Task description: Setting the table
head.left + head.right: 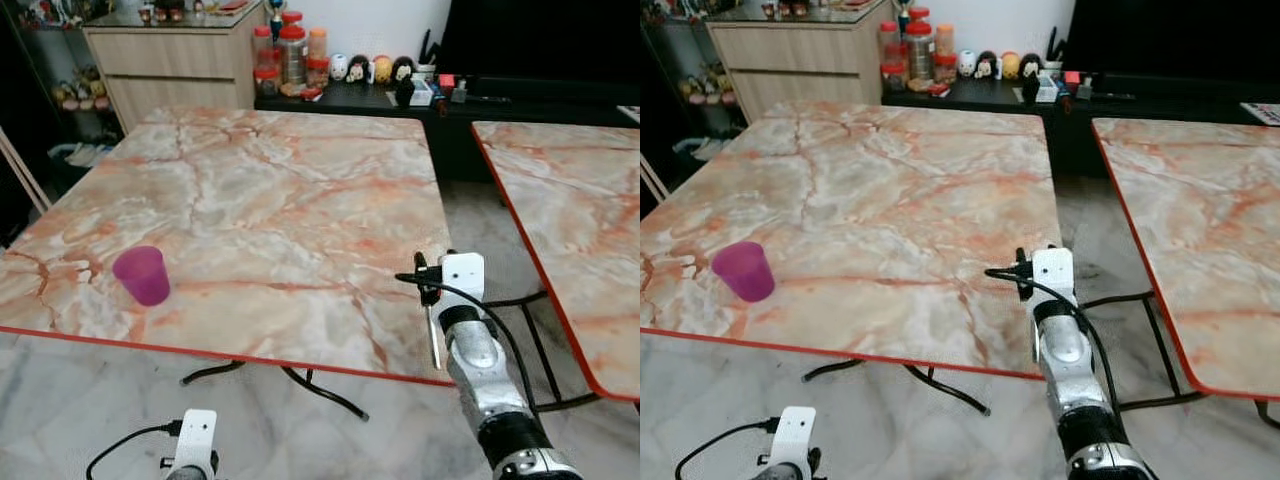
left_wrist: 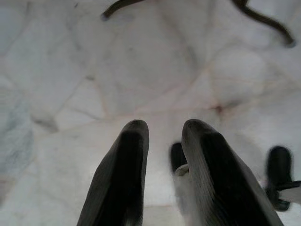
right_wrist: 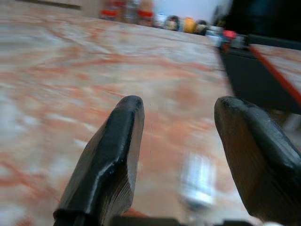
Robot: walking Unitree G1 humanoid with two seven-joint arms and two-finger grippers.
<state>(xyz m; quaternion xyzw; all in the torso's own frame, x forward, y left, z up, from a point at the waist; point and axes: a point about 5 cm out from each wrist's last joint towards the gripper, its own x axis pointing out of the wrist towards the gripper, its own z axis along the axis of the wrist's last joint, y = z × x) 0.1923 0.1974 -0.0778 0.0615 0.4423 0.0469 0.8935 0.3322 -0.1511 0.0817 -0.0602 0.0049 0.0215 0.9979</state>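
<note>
My left gripper [image 2: 162,141] hangs low over the pale floor [image 2: 94,70], well below the counter [image 1: 270,200]; its jaws stand a little apart with nothing between them. A black counter leg [image 2: 263,21] curls across the tiles beyond the fingertips

On the counter, near its front left edge, a purple cup [image 1: 142,275] stands upright on the marble, well apart from either of my arms. The counter top is pinkish marble with a red rim, and the cup is on the far side of it from my right arm

My right gripper [image 3: 178,122] sits at the counter's front right edge, reaching in just above the surface. Its jaws are wide apart and hold nothing. Below and between them, on the counter, lies a small silvery thing [image 3: 197,181], too blurred in the wrist view to name. From the head views a thin pale utensil [image 1: 433,335] lies on the marble just beside my right wrist, near the red rim

To the right, across a gap of floor, is a second counter [image 1: 570,200] of the same marble. Behind both runs a dark shelf [image 1: 350,95] with jars [image 1: 292,50] and small figures [image 1: 370,68], and a wooden cabinet [image 1: 170,60] stands at the back left
</note>
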